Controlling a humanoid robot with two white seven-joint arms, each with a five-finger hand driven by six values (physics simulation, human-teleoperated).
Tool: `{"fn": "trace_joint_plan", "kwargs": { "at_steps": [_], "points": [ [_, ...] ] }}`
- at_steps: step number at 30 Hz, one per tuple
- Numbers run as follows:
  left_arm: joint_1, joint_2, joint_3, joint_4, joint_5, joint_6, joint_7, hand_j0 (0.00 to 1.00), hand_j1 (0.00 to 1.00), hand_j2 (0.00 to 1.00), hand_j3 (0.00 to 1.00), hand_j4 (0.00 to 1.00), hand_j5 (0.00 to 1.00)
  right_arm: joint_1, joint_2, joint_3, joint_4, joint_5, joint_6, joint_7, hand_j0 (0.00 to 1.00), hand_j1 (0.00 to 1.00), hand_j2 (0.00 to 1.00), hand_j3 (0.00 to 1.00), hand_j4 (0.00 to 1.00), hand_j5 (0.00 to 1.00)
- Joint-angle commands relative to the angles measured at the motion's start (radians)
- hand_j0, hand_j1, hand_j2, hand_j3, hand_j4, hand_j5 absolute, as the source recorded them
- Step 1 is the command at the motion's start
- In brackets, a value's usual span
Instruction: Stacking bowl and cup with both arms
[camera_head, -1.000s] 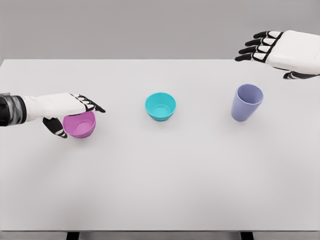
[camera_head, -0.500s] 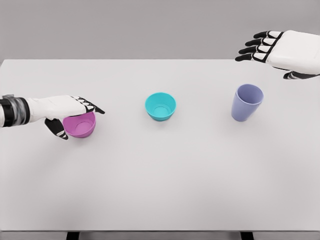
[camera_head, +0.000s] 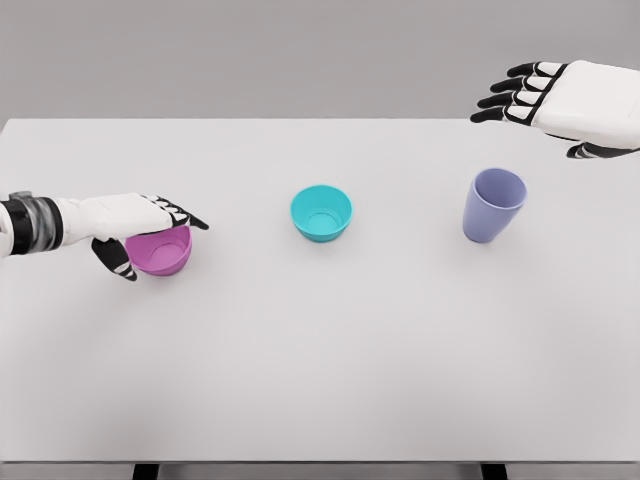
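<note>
Wide bare table (camera_head: 330, 360) between teal bowl (camera_head: 321, 212) and purple cup (camera_head: 494, 204); front half open.

no readable text, labels, numbers or signs anywhere

A single head view looks down and forward from above the near edge of the table (camera_head: 320, 380), taking in its whole width up to the grey backdrop

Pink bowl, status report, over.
Left hand over pink bowl, thumb beside it, grasp unconfirmed. Right hand open, high behind purple cup. Teal bowl centre, untouched. Nothing in the way.
</note>
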Motion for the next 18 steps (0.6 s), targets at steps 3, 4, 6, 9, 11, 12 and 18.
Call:
{"fn": "trace_joint_plan", "kwargs": {
  "at_steps": [3,4,6,9,11,12,18],
  "points": [
    [0.0,0.0,0.0,0.01,0.002,0.001,0.0,1.0,1.0,1.0,1.0,1.0,1.0,0.0,-0.001,0.0,0.0,-0.004,0.003,-0.001,1.0,1.0,1.0,1.0,1.0,1.0],
    [0.002,-0.006,0.0,0.014,0.002,0.001,0.0,1.0,1.0,1.0,1.0,1.0,1.0,0.0,0.0,0.0,0.0,-0.004,0.003,-0.001,1.0,1.0,1.0,1.0,1.0,1.0],
    [0.002,-0.012,0.0,0.027,0.002,-0.001,0.0,1.0,1.0,1.0,1.0,1.0,1.0,0.0,0.0,0.0,0.0,-0.002,0.003,-0.001,1.0,1.0,1.0,1.0,1.0,1.0],
    [0.002,-0.012,0.0,0.028,0.002,-0.001,0.0,1.0,1.0,1.0,1.0,1.0,1.0,0.0,0.002,0.0,0.0,-0.004,0.003,-0.001,1.0,1.0,1.0,1.0,1.0,1.0],
    [0.0,-0.012,0.0,0.03,0.002,-0.001,0.0,1.0,1.0,1.0,1.0,1.0,1.0,0.0,0.002,0.0,0.0,-0.004,0.003,-0.001,1.0,1.0,1.0,1.0,1.0,1.0],
    [0.0,-0.012,0.0,0.03,0.002,-0.001,0.0,1.0,1.0,1.0,1.0,1.0,1.0,0.0,0.002,0.0,0.0,-0.002,0.003,-0.001,1.0,1.0,1.0,1.0,1.0,1.0],
    [0.0,-0.032,0.0,0.059,0.0,-0.001,0.0,1.0,1.0,1.0,1.0,1.0,1.0,0.0,0.002,0.0,0.0,-0.004,0.003,-0.001,1.0,1.0,1.0,1.0,1.0,1.0]
  ]
}}
